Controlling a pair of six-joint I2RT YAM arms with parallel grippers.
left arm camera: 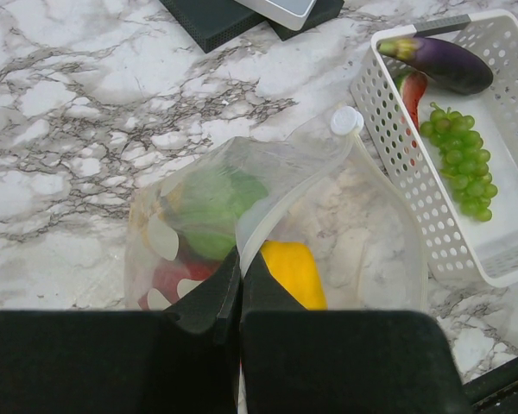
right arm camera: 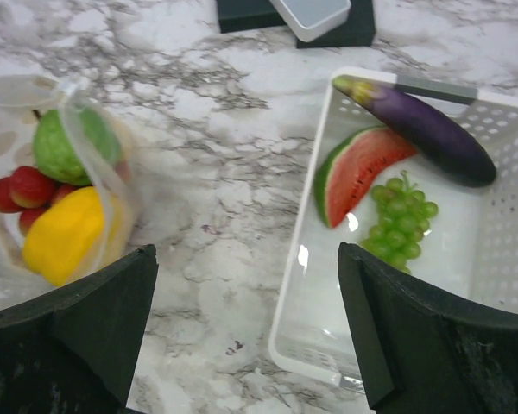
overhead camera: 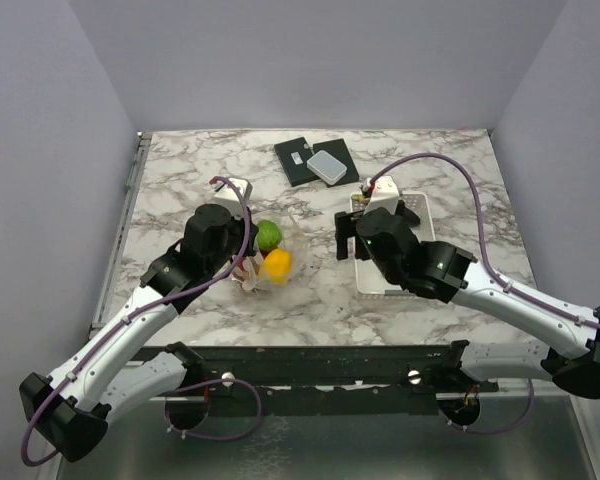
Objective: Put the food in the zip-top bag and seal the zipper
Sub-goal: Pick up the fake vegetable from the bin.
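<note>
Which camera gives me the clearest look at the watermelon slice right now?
Right wrist: the whole watermelon slice lies in the white basket, beside eggplant and grapes. Left wrist shows only a red sliver behind the basket wall; from the top camera the right arm hides it.

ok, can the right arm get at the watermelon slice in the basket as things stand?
Probably yes. The right gripper is open above the edge of the basket, and the watermelon slice lies uncovered, with grapes and eggplant beside it but not over it.

L arm, R arm: white links, blk joints, purple cables; L end effector, R end effector matte blk.
</note>
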